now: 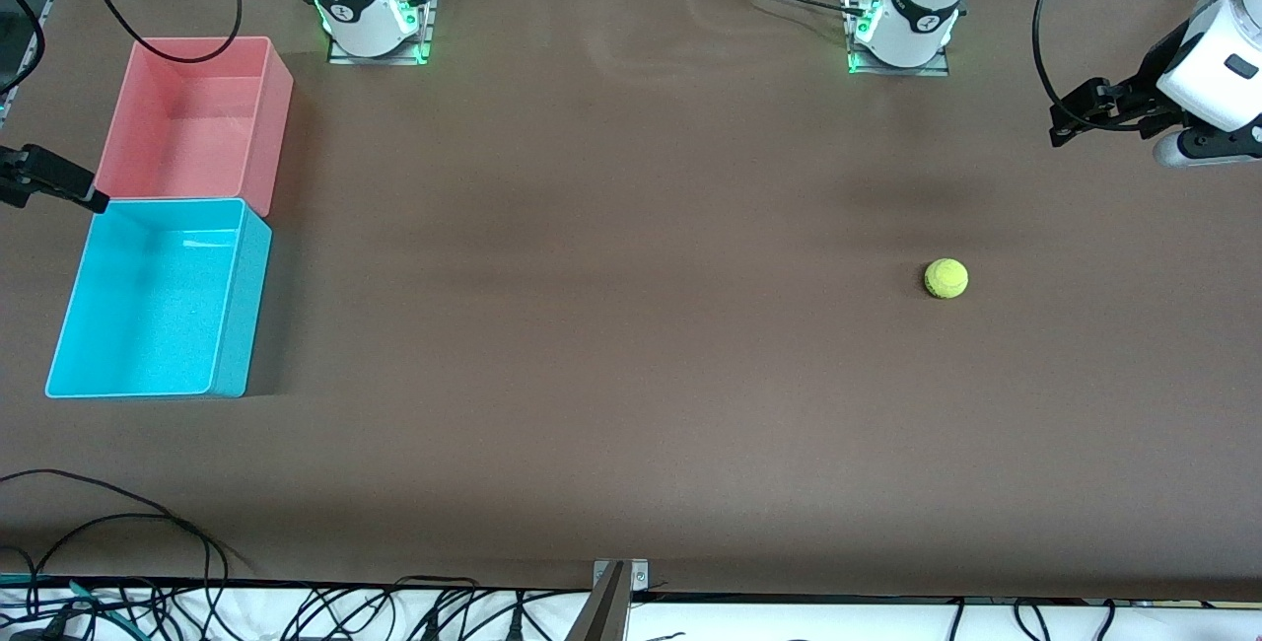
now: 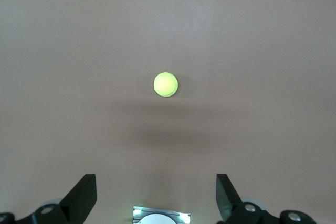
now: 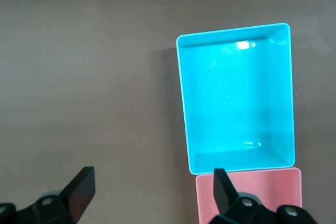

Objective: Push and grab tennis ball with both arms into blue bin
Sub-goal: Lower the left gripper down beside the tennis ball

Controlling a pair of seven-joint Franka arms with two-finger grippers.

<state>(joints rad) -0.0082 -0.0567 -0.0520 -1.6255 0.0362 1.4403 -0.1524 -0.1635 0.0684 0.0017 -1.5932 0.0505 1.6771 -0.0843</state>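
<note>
Left end effector [image 2: 155, 198] and right end effector [image 3: 152, 195] hang wide open and empty above the brown desk [image 1: 631, 325], the small fuzzy yellow-green tennis ball [image 1: 946, 278] resting toward the left arm's end, well apart from the rectangular cyan-blue plastic bin [image 1: 237, 296].

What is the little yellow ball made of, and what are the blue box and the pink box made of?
The tennis ball looks like fuzzy felt: matte yellow-green, with a faint curved seam. The blue bin seems to be smooth plastic, since light glints on its walls. The pink bin looks like the same plastic.

No readable text, labels, brands or numbers on anything in view
</note>
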